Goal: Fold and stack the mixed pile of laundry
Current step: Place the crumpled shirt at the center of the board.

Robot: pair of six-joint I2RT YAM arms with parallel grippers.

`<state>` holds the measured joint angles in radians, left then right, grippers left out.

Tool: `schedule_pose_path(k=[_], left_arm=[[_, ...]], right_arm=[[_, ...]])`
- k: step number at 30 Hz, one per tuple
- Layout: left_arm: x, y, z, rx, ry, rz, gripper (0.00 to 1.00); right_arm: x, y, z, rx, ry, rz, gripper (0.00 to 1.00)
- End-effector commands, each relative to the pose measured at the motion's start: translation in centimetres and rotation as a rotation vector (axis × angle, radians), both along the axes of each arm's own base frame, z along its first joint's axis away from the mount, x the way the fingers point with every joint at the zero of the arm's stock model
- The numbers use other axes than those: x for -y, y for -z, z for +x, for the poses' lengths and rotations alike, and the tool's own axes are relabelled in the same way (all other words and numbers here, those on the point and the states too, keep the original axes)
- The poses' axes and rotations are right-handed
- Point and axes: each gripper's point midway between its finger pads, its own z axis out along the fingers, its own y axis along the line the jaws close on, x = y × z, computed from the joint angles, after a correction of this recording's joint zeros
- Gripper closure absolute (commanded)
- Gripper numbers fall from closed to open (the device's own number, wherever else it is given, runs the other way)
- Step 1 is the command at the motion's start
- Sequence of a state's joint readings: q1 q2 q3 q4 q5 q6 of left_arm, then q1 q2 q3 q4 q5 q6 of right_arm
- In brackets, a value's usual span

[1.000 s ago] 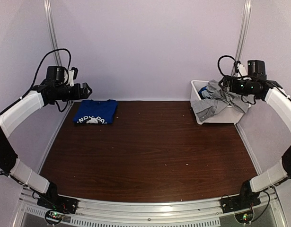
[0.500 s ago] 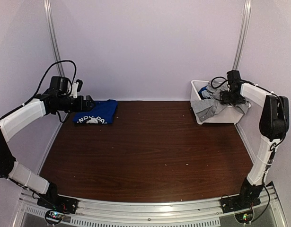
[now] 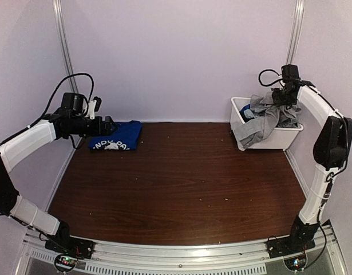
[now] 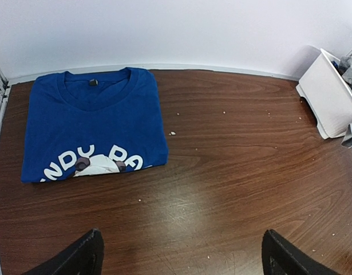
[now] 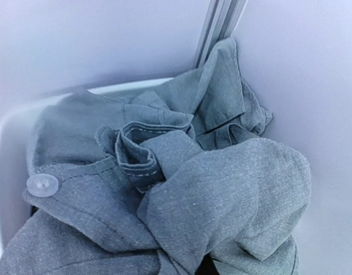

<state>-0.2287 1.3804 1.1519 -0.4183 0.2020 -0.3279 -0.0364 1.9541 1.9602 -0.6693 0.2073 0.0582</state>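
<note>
Right tool (image 3: 283,95) on a grey garment at the bin; one item folded, the rest outstanding.
Its fingers are hidden by the grey buttoned garment (image 5: 181,189), which is gathered to a peak at the tool and hangs below it over the near wall of the white plastic bin (image 3: 279,139); judged closed on that cloth. A blue patch shows in the bin beneath. Left tool (image 4: 184,256) hovers wide open and empty, with the folded blue printed T-shirt (image 4: 93,123) flat on the counter (image 3: 181,177) ahead of it and to its left. Assessment: early stage. One garment is folded and placed; the grey garment and the remaining bin contents are unfolded and unstacked.
</note>
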Motion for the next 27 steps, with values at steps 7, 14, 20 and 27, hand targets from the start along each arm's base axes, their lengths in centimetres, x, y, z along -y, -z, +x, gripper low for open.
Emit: schedule_pose_path(k=[7, 14, 20, 27], left_arm=[[0.9, -0.4, 0.4, 0.026, 0.016, -0.028, 0.02], [0.8, -0.2, 0.4, 0.021, -0.003, -0.035, 0.02], [0.6, -0.1, 0.5, 0.019, -0.022, -0.040, 0.02], [0.5, -0.3, 0.6, 0.022, -0.031, -0.042, 0.03]], right_arm=[[-14.3, -18.0, -5.3, 0.360, -0.462, 0.155, 1.00], [-28.2, -25.4, -12.4, 0.483, -0.877, 0.260, 1.00], [-39.5, -30.3, -21.7, 0.557, -1.309, 0.536, 1.00], [-43.3, -34.7, -28.3, 0.642, -1.562, 0.730, 1.00]])
